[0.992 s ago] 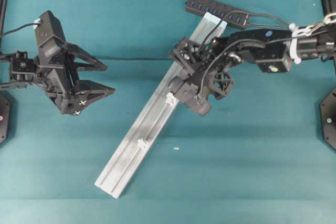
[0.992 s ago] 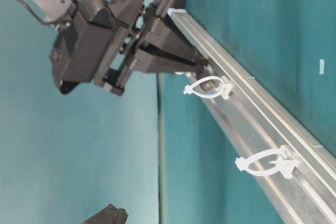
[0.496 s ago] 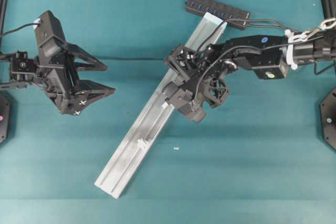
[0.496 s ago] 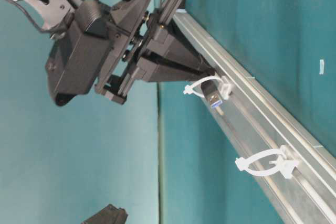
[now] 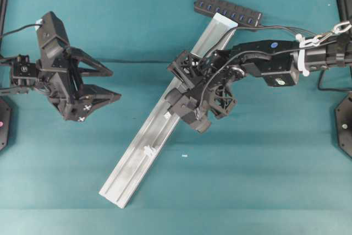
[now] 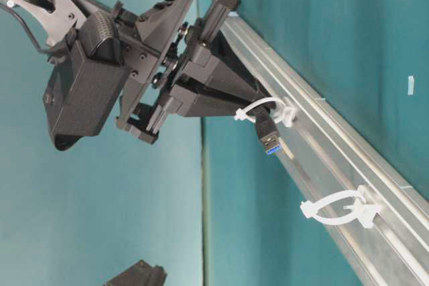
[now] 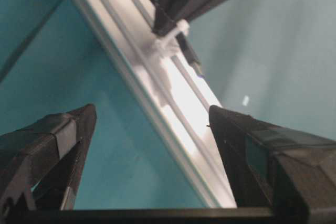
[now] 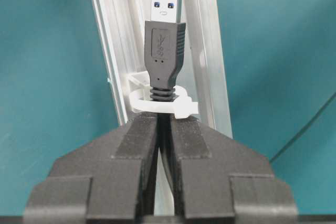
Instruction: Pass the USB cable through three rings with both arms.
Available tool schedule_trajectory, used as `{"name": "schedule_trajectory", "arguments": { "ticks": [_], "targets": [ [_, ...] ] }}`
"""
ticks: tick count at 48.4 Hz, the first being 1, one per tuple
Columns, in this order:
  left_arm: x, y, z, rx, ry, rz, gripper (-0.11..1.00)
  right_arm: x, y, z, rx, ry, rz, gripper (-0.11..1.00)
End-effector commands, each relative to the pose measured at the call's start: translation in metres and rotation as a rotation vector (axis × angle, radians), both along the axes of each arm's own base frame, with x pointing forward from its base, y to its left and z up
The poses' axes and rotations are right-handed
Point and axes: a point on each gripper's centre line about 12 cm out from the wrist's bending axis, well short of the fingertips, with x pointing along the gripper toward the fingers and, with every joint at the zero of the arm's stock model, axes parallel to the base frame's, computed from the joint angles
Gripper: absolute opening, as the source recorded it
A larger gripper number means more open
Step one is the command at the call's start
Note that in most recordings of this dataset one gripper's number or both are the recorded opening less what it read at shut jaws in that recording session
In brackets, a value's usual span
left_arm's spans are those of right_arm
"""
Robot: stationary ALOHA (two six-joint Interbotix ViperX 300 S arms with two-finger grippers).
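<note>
Markings: a USB trident logo is moulded on the plug of the USB cable [image 8: 166, 51]; white crosses mark the left tool [image 5: 98, 83] finger.
Cable position: plug pokes through a white ring [image 8: 157, 100] on the silver rail [image 5: 132, 169], clear of the clip's far side.
Cable axis: lies along the rail, metal tip pointing toward the next ring [image 6: 342, 209].
Right tool [image 8: 164, 135]: pinched narrow on the cable just behind the plug.
Left tool: spread wide, holding nothing, well apart over the teal surface [image 5: 247, 180].
Hub [image 5: 227, 11]: black, at the rail's far end.
</note>
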Motion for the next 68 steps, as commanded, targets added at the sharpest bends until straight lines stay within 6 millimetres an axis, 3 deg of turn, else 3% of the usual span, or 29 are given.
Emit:
{"name": "schedule_trajectory", "arguments": {
  "ticks": [1,12,31,55,68],
  "targets": [
    [0.009,-0.008,0.006,0.004,-0.035,-0.03,0.93,0.003,-0.001,0.005,0.006,-0.015,-0.014,0.08],
    [0.036,-0.012,-0.007,-0.034,-0.05,-0.036,0.93,0.003,-0.004,0.006,0.005,-0.024,-0.025,0.08],
    [0.076,-0.009,-0.05,-0.213,-0.048,0.046,0.93,0.002,-0.006,0.007,0.004,-0.026,-0.028,0.08],
    [0.109,-0.012,-0.079,-0.24,-0.012,0.047,0.93,0.003,-0.01,0.007,-0.001,-0.037,-0.038,0.08],
    [0.111,-0.011,-0.088,-0.236,0.011,0.05,0.93,0.002,-0.01,0.008,-0.003,-0.038,-0.037,0.08]
  ]
}}
